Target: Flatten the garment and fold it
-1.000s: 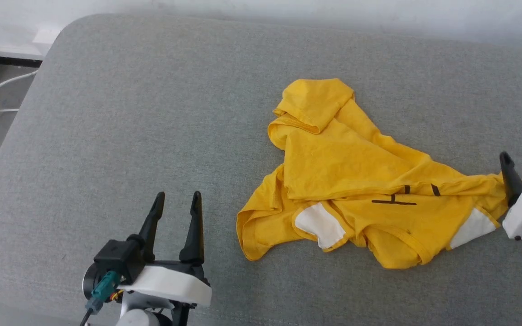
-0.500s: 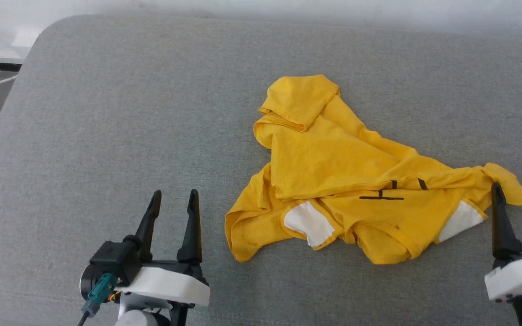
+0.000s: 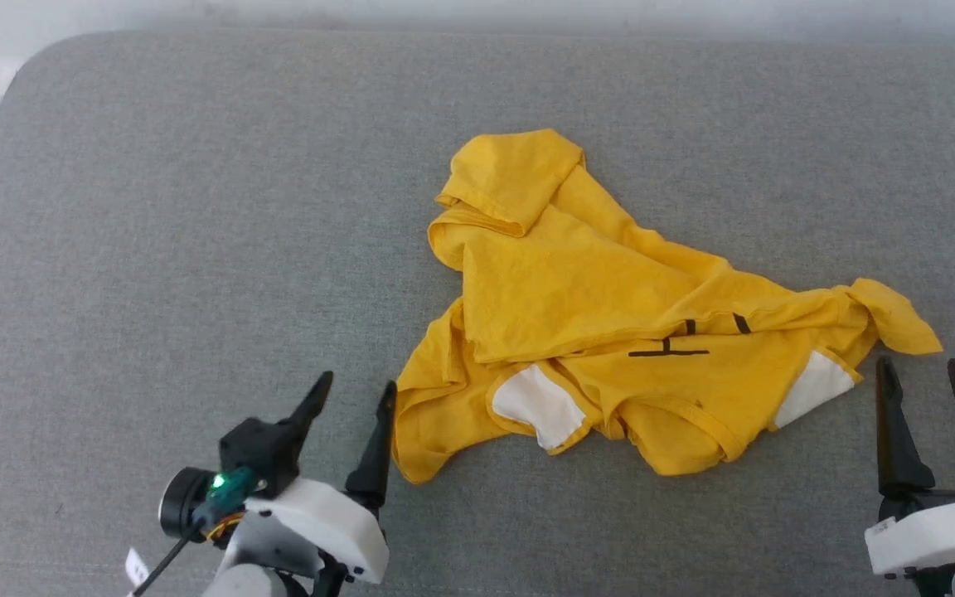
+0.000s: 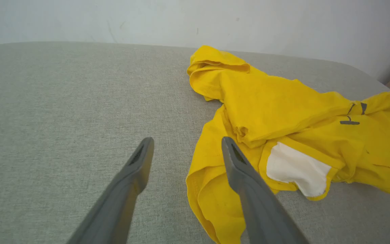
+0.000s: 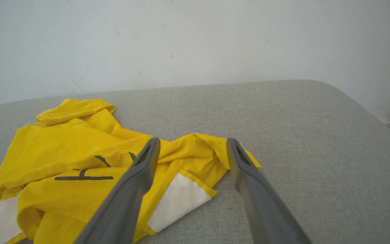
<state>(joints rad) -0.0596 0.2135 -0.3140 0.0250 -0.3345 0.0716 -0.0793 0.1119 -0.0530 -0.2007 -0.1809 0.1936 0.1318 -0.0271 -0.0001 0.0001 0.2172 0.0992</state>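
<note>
A crumpled yellow T-shirt (image 3: 593, 290), printed with white patches and thin black lines, is seen lying on a grey upholstered surface (image 3: 196, 207); the left gripper (image 3: 359, 381) is held open just beside its near left hem; the right gripper (image 3: 918, 362) is held open near its right-hand end.

Bright, even, diffuse light; soft faint shadows; sharp focus; slight wide-angle stretch in wrist views.

Folds hide part of garment (image 3: 577, 282)

Left pincer (image 3: 359, 381), right pincer (image 3: 918, 364): fingers spread.
</note>
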